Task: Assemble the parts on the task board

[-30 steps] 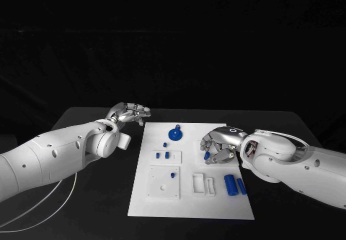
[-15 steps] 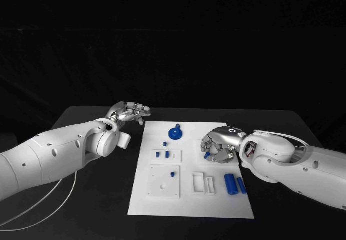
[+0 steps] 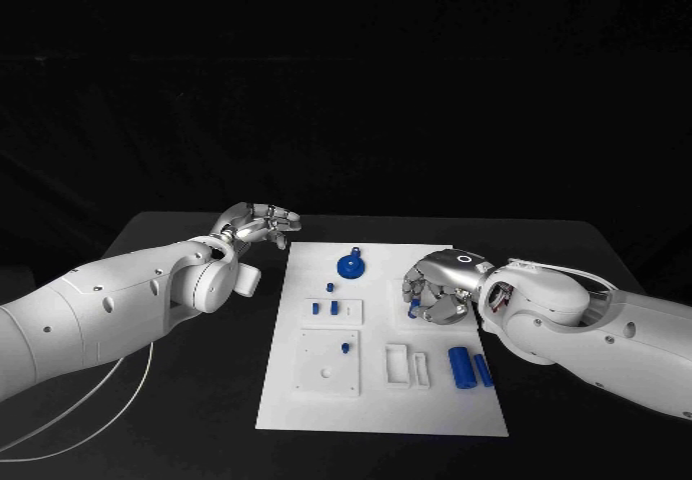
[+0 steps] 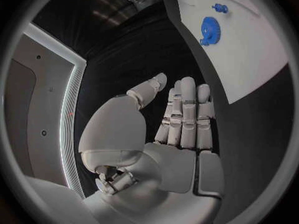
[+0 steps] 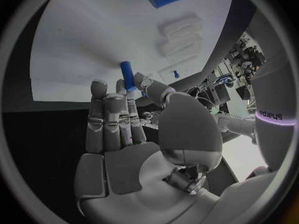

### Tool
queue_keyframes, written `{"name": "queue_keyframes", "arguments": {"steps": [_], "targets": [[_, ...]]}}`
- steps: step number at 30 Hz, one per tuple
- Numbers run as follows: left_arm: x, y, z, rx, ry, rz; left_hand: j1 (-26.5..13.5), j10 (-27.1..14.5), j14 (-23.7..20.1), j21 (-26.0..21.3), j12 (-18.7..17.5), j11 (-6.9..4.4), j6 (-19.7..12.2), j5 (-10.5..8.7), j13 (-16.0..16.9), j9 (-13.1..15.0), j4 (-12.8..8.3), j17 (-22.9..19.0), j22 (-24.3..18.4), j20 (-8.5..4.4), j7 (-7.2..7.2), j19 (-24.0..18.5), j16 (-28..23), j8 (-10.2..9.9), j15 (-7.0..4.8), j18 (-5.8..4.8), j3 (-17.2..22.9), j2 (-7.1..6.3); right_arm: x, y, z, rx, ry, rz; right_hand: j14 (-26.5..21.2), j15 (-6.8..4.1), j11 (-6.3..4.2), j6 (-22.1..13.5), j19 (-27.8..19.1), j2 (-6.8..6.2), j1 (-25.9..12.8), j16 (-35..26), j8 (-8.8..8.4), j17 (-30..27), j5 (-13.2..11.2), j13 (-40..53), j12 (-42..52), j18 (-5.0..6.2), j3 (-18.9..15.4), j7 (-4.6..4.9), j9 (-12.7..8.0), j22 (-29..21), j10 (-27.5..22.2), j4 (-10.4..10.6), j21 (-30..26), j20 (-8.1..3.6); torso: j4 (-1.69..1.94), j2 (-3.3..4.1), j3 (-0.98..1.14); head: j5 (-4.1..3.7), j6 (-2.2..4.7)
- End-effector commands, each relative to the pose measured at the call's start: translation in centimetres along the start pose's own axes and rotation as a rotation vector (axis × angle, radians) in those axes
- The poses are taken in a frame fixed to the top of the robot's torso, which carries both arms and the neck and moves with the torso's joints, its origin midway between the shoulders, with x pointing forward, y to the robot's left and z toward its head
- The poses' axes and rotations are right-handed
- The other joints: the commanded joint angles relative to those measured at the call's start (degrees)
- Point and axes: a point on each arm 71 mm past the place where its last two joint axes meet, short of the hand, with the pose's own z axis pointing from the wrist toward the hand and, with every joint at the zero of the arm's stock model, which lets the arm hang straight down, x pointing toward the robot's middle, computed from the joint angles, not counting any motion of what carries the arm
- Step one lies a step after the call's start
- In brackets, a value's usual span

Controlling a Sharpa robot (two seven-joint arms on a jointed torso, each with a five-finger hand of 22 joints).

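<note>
The white task board (image 3: 378, 395) lies in the middle of the table. My right hand (image 3: 437, 288) hovers over its right edge and pinches a small blue peg (image 3: 414, 309) between thumb and finger; the right wrist view shows this peg (image 5: 127, 75) at the fingertips above the board (image 5: 81, 45). My left hand (image 3: 260, 222) is off the board's far left corner, holding nothing; in the left wrist view its fingers (image 4: 186, 117) are straight and side by side. A blue gear (image 3: 351, 267) with a knob sits near the board's far end, also seen as the gear (image 4: 210, 31).
Small blue pegs (image 3: 327, 309) stand on a raised white block. A square white plate (image 3: 330, 365) holds one blue peg (image 3: 346, 349). White brackets (image 3: 407, 366) and two blue cylinders (image 3: 469, 369) lie at the right. A white cable (image 3: 101, 405) trails at the left.
My right hand has barely moved, only closing a little on the blue peg. The left hand has not moved.
</note>
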Motion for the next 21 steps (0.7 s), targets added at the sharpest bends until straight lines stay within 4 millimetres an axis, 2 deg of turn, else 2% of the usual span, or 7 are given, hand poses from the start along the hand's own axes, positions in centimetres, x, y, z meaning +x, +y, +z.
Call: {"name": "queue_keyframes", "arguments": {"steps": [1, 4, 11, 21], "targets": [[0.2, -0.2, 0.0, 0.01, 0.009, -0.009, -0.53, -0.09, 0.22, -0.24, -0.13, 0.11, -0.42, 0.24, 0.08, 0.09, -0.01, 0.06, 0.07, -0.71, -0.05, -0.03, -0.4, 0.29, 0.09, 0.76, -0.26, 0.16, -0.4, 0.4, 0.0, -0.014, -0.056, -0.028, -0.36, -0.93, -0.56, 0.64, 0.24, 0.42, 1.05, 0.35, 0.43, -0.06, -0.03, 1.25, 0.34, 1.5, 0.68, -0.1, 0.17, 1.18, 3.06, 0.02, 0.46, -0.19, 0.01, -0.01, -0.03, 0.04, 0.04], [0.2, -0.2, 0.1, 0.01, 0.01, -0.009, -0.53, -0.09, 0.23, -0.24, -0.13, 0.11, -0.42, 0.24, 0.08, 0.09, -0.01, 0.07, 0.07, -0.71, -0.05, -0.03, -0.4, 0.29, 0.09, 0.76, -0.26, 0.16, -0.6, 0.7, 0.0, -0.023, -0.081, -0.024, -0.3, -1.04, -0.68, 0.89, 0.35, 0.28, 1.22, 0.43, 0.57, -0.04, -0.03, 1.56, 0.52, 1.5, 1.12, -0.22, 0.32, 1.21, 3.32, -0.04, 0.66, -0.28, 0.04, 0.0, 0.02, 0.12, 0.12], [0.2, -0.2, 0.1, 0.011, 0.007, -0.01, -0.54, -0.09, 0.23, -0.25, -0.13, 0.11, -0.43, 0.25, 0.09, 0.09, 0.0, 0.09, 0.08, -0.71, -0.05, -0.03, -0.41, 0.3, 0.09, 0.76, -0.26, 0.18, -2.0, 2.1, -0.2, -0.061, -0.141, -0.011, -0.22, -1.15, -0.79, 1.08, 0.46, 0.07, 1.41, 0.54, 0.68, -0.01, -0.03, 1.93, 0.66, 1.5, 1.63, -0.32, 0.52, 1.22, 3.49, -0.01, 0.92, -0.39, 0.0, -0.06, -0.04, 0.76, 0.1], [0.5, -0.2, 0.2, 0.012, 0.012, -0.012, -0.5, -0.1, 0.23, -0.27, -0.12, 0.11, -0.43, 0.26, 0.1, 0.09, -0.04, 0.12, 0.1, -0.71, -0.06, -0.03, -0.43, 0.3, 0.09, 0.77, -0.25, 0.18, -2.8, 6.5, 0.5, -0.179, -0.168, 0.071, -0.16, -1.2, -0.84, 1.2, 0.54, -0.06, 1.48, 0.63, 0.75, 0.02, -0.03, 2.16, 0.74, 1.5, 1.88, -0.37, 0.66, 1.22, 3.6, 0.08, 1.1, -0.45, 0.02, -0.06, -0.05, 1.56, 0.06]]}}
